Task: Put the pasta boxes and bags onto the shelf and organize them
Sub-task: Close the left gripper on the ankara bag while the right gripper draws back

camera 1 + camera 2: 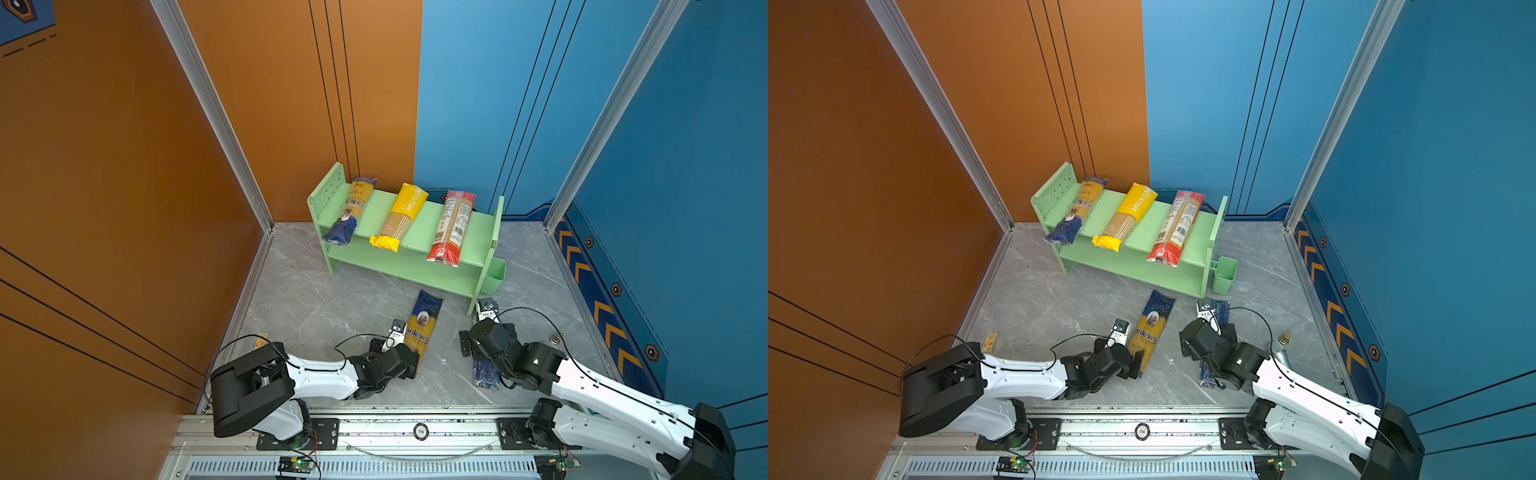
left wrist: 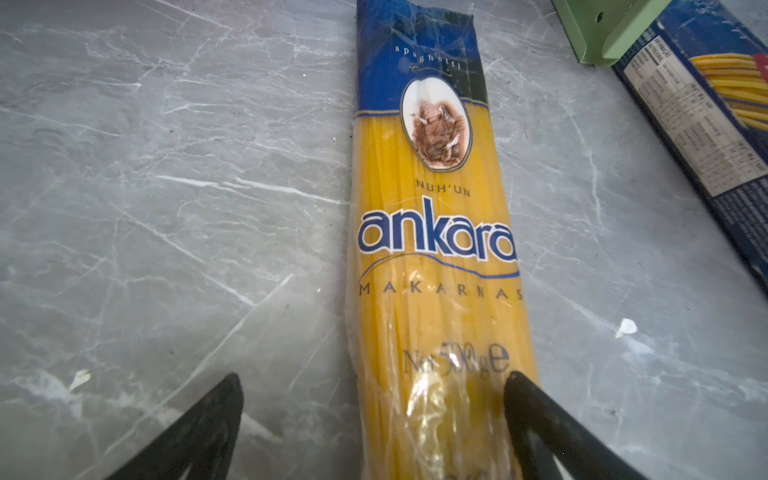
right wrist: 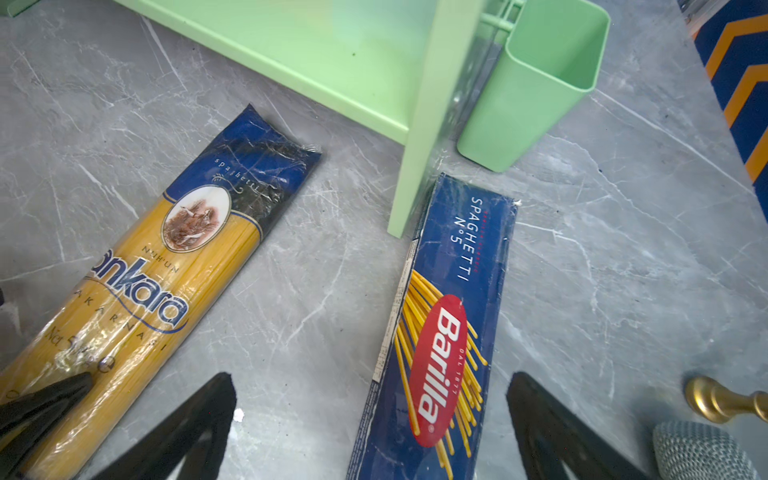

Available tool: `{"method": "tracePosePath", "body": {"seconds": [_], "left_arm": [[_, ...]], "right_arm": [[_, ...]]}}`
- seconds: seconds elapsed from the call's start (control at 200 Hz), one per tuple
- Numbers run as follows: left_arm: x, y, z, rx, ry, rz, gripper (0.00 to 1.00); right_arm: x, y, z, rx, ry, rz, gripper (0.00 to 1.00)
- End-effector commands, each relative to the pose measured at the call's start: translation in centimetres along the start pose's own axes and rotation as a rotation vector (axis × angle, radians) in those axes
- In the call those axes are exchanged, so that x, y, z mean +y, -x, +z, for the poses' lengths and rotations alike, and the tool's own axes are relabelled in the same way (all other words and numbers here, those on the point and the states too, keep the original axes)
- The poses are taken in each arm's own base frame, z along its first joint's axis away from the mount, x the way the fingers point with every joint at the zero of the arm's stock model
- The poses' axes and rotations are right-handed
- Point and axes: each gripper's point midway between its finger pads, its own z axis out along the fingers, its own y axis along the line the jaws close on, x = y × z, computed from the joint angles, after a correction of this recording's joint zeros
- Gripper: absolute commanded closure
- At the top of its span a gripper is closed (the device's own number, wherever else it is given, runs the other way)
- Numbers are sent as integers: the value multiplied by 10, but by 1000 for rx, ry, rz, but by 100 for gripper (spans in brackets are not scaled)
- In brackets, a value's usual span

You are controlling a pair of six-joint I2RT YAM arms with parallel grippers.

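Grey marble-patterned tabletop (image 1: 311, 299) lies between orange and blue walls, with the light green shelf (image 1: 376, 210) in the upper middle of both top views. Its top tier holds three packs: an upper Ankara bag (image 1: 351, 210), a yellow bag (image 1: 401, 216) whose print seems to read "PASTATIME", and a red-ended clear bag (image 1: 453, 226). All three overhang the front edge, so a knock to the shelf would likely tip them off. Two packs lie on the tabletop at lower middle. The left hand (image 2: 373, 380) is spread wide over the near end of the lower Ankara bag (image 2: 436, 249), but off-centre: one fingertip sits over the bag's edge, the other over bare stone. Closing here may pinch only slippery film or snap strands. The right hand (image 3: 370, 377) is also spread, empty, with a finger on either side of the Barilla box (image 3: 449, 332). The box's far end lies just beside the shelf's leg, and I cannot tell whether they touch. A careless lift could nudge that leg or the brass-topped object (image 3: 719, 399) nearby. Legible writing on the lower bag is "spaghetti", "NUH'UN", "ankara", "MAKARNAS" and roughly "Net 500 g e". The box reads "SPAGHETTI N°5", "Barilla" and "DAL 1877".
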Motion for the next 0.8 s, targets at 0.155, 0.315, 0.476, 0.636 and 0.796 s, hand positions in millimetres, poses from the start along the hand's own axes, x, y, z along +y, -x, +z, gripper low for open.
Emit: {"method": "tracePosePath", "body": {"seconds": [0.155,0.315,0.476,0.636,0.796], "left_arm": [[-8,-21,4,70,2,106,2],[-19,-26,7,97,-29,124,2],[-20,-37,9,129,-33,125,2],[-19,-44,10,144,-28,128,2],[-17,-46,12,144,-15,134,1]], "right_arm": [[-15,-16,1,32,5,64,0],[-17,-18,2,37,4,71,0],[-19,-20,2,36,2,78,0],[-23,-21,1,31,-1,89,0],[-24,-20,0,26,0,98,0]]}}
